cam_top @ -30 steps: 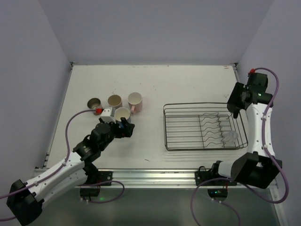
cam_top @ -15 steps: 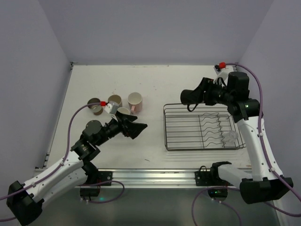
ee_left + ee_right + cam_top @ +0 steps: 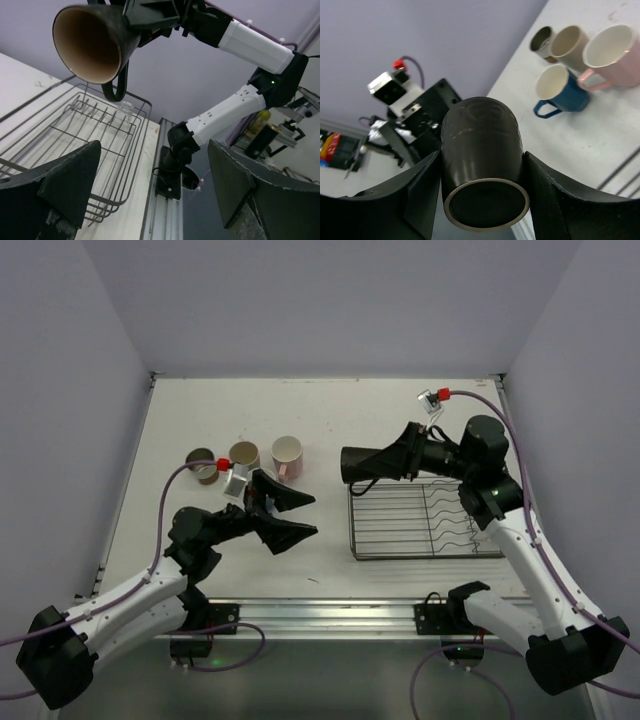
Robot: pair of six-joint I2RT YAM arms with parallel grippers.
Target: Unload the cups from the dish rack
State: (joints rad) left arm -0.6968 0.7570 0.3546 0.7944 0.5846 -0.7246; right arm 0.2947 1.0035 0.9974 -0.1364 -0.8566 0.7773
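Status: 4 of 6 cups are out and standing upright in a cluster on the left part of the table [image 3: 330, 410]. Per the R wrist cam that's the blue cup [image 3: 565, 87], pink cup [image 3: 615, 50], beige cup [image 3: 570, 42] and a 2nd beige-ish cup [image 3: 542, 39] that's darker inside. Blue is hidden behind my L arm in the top view. The 5th one, the dark cup [image 3: 90, 42], is in my right gripper [image 3: 481, 160]. Fingers are clamped on its sides, the cup is tipped on its side with the mouth facing my L arm, and it's up in the air about over the left end of the dish rack [image 3: 420, 555], not touching it. My left gripper [image 3: 308, 516] is spread wide w/ nothing in it, lifted off the table, pointing at the dark cup but well apart from it. A clear cup is still in the rack, though my R arm covers part of it in the top view. IMO the task is nearly done. What's left is getting the dark cup upright onto the table near the others, either direct or via a handoff to L, then letting go, and unloading the clear cup. Main risk I see is the sideways hold, so it needs rotating before set-down.
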